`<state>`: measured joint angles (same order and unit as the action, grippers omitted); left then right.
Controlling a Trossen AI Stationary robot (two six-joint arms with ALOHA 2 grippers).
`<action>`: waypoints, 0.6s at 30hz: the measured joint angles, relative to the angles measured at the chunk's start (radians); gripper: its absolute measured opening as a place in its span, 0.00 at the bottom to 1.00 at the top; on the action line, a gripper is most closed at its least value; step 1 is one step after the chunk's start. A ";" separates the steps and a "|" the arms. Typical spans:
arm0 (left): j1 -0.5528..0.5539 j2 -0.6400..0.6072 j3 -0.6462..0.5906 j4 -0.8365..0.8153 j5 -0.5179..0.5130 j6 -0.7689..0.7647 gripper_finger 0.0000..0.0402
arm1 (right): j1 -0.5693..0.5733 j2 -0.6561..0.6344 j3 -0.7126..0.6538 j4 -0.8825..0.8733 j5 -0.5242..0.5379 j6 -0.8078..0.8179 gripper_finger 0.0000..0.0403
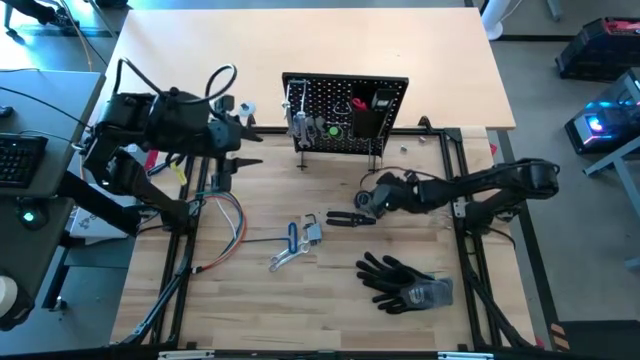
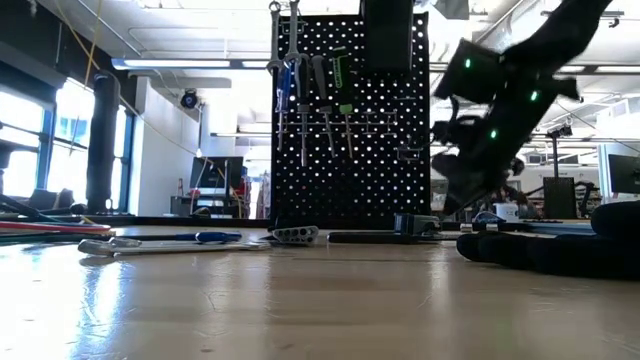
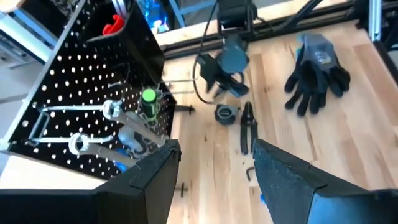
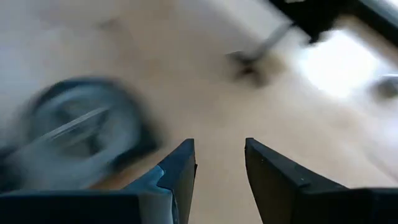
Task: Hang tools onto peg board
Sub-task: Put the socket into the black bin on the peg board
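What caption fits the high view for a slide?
Right gripper open above black pliers; left gripper open beside the partly filled peg board.

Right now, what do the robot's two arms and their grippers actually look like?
Both arms are dark, jointed and slim. The left gripper and right gripper each end in two flat, black, wedge-shaped fingers. Small green lights glow along the right arm, and a looped cable rises by the left arm.

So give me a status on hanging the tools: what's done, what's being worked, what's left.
Done: several tools, among them wrenches and a green-handled driver, hang on the peg board.
In hand: nothing. The right gripper is open and empty beside the black pliers on the table; the left gripper, also open, waits left of the board.
Left: the pliers, a blue-handled driver and a silver tool.
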<state>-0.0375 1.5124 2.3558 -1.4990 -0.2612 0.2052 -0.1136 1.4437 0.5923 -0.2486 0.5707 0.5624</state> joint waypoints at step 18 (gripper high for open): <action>-0.016 -0.018 0.000 -0.030 -0.047 0.032 0.49 | -0.381 0.000 -0.085 0.289 0.074 -0.029 0.41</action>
<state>-0.0540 1.4947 2.3554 -1.5289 -0.3078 0.2375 -0.4947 1.4437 0.5072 0.0405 0.6443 0.5330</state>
